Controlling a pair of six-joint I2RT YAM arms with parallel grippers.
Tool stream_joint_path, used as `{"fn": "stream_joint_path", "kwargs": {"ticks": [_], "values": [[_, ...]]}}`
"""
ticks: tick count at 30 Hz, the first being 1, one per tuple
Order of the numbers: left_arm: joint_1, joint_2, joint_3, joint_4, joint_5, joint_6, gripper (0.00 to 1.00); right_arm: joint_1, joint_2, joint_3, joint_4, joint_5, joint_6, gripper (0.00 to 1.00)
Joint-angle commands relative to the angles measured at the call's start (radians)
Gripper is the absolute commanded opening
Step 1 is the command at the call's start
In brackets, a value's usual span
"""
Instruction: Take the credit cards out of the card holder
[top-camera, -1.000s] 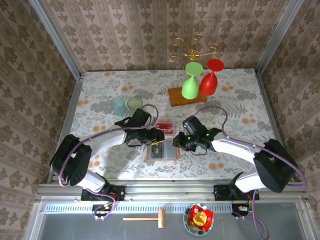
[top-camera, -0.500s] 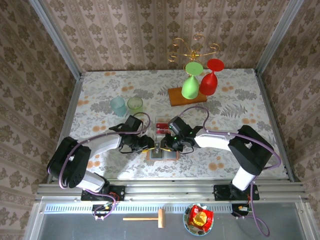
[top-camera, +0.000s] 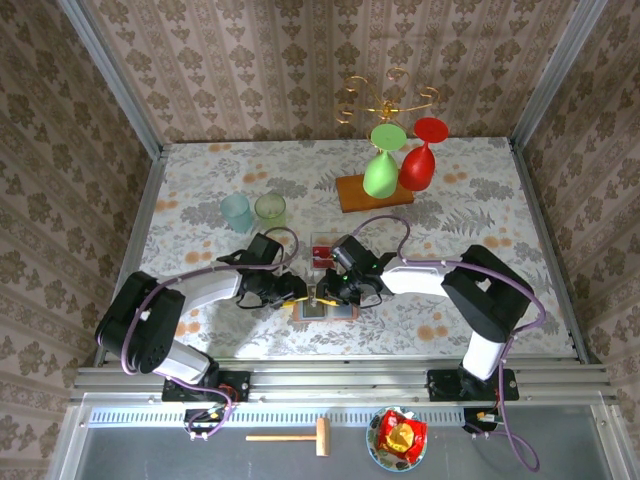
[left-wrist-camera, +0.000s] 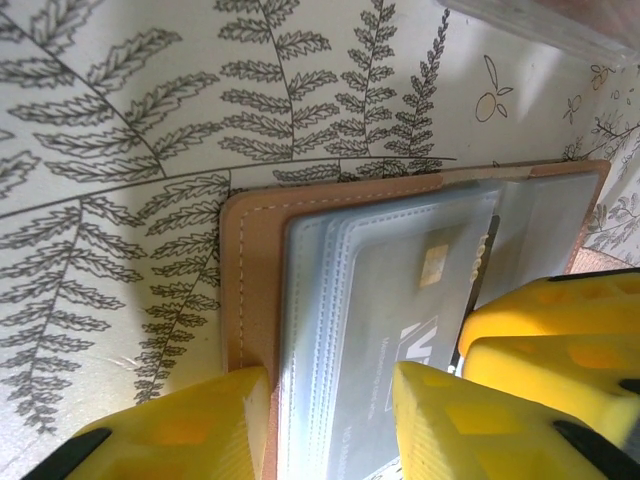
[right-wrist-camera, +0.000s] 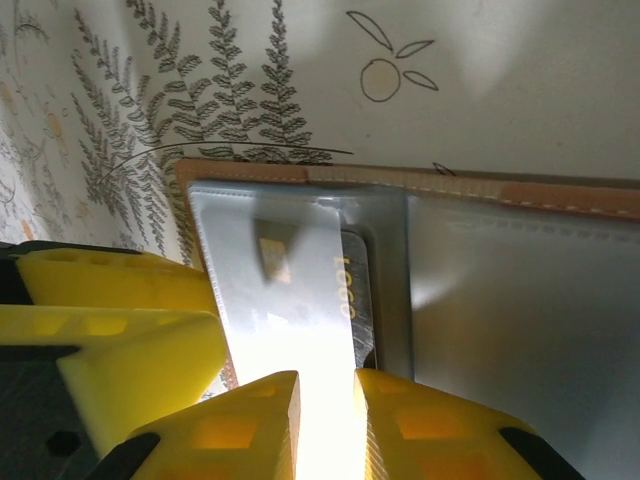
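Card holder (top-camera: 338, 311) lying open and flat on the fern-printed table (top-camera: 480, 210), near the front edge and midway between the two arms. Both grippers down on it, side by side and close together: left gripper (top-camera: 298, 294) over the left leaf, right gripper (top-camera: 323, 291) just beside it toward the fold.

From the left wrist: card holder (left-wrist-camera: 250, 290) with a brown leather rim outermost and clear plastic sleeves inside. Left gripper (left-wrist-camera: 320, 405) with jaws part-way apart, one yellow finger over the leather rim, the other over the sleeves, nothing pinched between them. Contact with the holder impossible to judge. Grey card (left-wrist-camera: 425, 300) with a gold chip inside the top sleeve, the right gripper's fingers (left-wrist-camera: 545, 350) close beside it.

From the right wrist: right gripper (right-wrist-camera: 327, 410) with jaws drawn to a narrow slit, strong glare filling the gap. Grey card (right-wrist-camera: 290, 285), marked "LOGO", running with its lower end down to that slit — clamped or merely pressed, not possible to say.

Clear plastic box with red items inside, on the table just beyond the holder, apart from it. Farther back, a pale blue cup (top-camera: 237, 212) and a pale green cup (top-camera: 270, 207) side by side, and a wooden board (top-camera: 352, 197) with a green goblet (top-camera: 381, 172) and a red goblet (top-camera: 420, 165) hanging upside down from a gold rack above it
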Motion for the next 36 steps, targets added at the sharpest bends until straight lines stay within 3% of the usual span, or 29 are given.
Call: {"fn": "stream_joint_path", "kwargs": {"ticks": [1,12,36], "values": [[0.012,0.011,-0.016,-0.003,0.011,0.023,0.38,0.008,0.025,0.025,-0.009,-0.008,-0.003,0.22],[0.017,0.025,-0.023,-0.004,0.007,0.028,0.37,0.008,-0.002,0.027,-0.089,0.053,-0.035,0.23],[0.028,-0.012,0.021,-0.056,-0.002,0.044,0.36,0.008,-0.039,0.013,-0.047,0.06,-0.042,0.23]]}}
